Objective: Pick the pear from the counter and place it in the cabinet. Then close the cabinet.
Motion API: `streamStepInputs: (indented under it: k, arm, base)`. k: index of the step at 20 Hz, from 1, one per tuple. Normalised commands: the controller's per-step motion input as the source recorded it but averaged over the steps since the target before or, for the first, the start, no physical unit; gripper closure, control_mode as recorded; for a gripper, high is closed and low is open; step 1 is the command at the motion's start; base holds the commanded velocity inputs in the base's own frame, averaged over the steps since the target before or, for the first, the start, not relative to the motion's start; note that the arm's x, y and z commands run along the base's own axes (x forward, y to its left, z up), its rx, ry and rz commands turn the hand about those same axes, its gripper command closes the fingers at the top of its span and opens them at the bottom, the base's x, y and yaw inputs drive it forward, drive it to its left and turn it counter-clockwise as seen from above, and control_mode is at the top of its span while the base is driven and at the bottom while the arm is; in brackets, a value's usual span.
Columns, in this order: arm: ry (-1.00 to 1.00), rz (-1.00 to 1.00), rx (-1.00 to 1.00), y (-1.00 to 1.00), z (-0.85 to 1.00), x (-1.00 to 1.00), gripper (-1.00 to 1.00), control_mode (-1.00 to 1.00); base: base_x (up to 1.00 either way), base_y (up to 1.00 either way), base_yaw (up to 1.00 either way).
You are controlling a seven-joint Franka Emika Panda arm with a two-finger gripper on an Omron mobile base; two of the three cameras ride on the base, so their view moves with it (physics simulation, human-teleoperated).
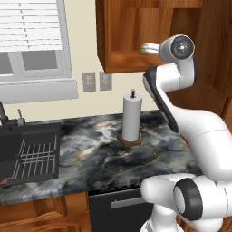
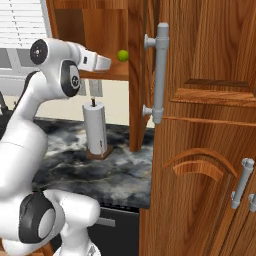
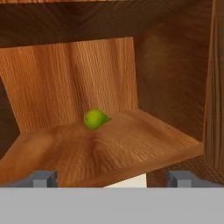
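While the arm reaches up toward the cabinet point(image 1: 136, 36), the pear point(image 3: 95, 118) lies on the cabinet's shelf bottom, well back near the rear wall, resting on its side with the narrow end pointing right in the hand view; nothing touches it. In the right base view the pear point(image 2: 123, 55) sits just beyond the gripper point(image 2: 102, 62), apart from it; in the left base view the pear point(image 1: 146, 49) peeks out just left of the hand, toward the back of the shelf.

Fingers point(image 3: 43, 178) stand wide apart (one tip low left, one low right in the hand view), holding nothing; the shelf's front edge lies between them and the pear.

Cabinet door point(image 2: 200, 100) is swung open toward the right base camera; its long vertical grey bar handle point(image 2: 160, 72) is upright, well clear of the gripper.

Below, the table point(image 1: 99, 149) is dark marbled stone; a white paper towel roll point(image 1: 132, 118) stands upright on a small brown base near the back wall, almost under the open cabinet; black sink point(image 1: 27, 154) with a wire rack sits at the left end; two wall outlets point(image 1: 97, 81) on the wall between window and cabinet; window blinds point(image 1: 29, 25) upper left.
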Motion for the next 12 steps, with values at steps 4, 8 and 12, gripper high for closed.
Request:
streamStepInputs:
  k: [4,8,12]
  arm:
    - [0.11,0.00,0.08,0.00,0.45,-1.00,-1.00,-1.00]
    - [0.06,0.00,0.06,0.00,0.06,-1.00,-1.00,-1.00]
    - [-0.03,0.00,0.00,0.00,-0.02,-1.00,-1.00,-1.00]
  base:
    - [0.00,0.00,0.00]
    - [0.00,0.00,0.00]
    - [0.00,0.00,0.00]
